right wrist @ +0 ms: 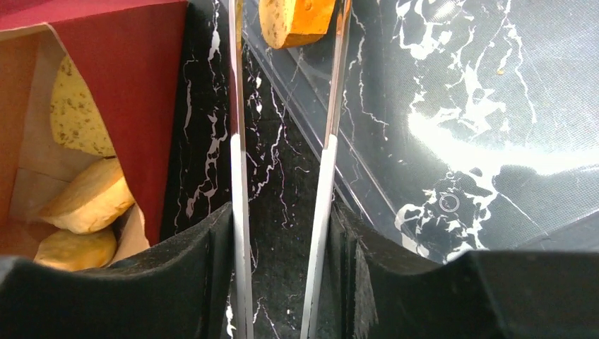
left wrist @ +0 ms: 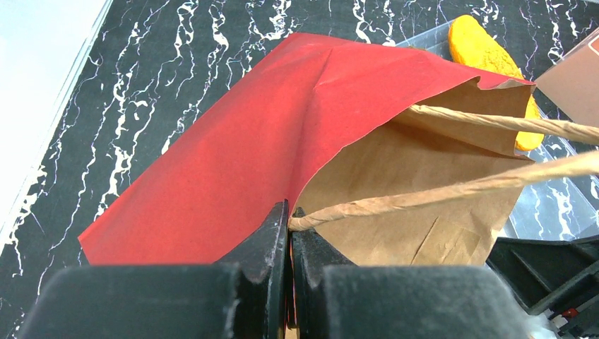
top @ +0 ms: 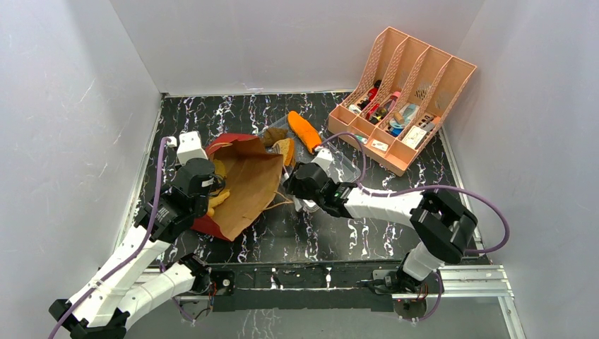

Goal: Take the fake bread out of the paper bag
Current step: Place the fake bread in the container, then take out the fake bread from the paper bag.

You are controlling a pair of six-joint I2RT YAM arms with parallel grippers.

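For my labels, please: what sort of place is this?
Probably a robot test cell: plain white walls box in a black marbled table, a left arm and a right arm are bolted at its near edge, and an orange fake loaf serves as a prop.

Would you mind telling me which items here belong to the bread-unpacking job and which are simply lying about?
Job: paper bag; tan bread pieces inside it; orange loaf and brown lump, already out.
Lying about: pink desk organizer with its small oddments; clear tray, merely under the loaf.
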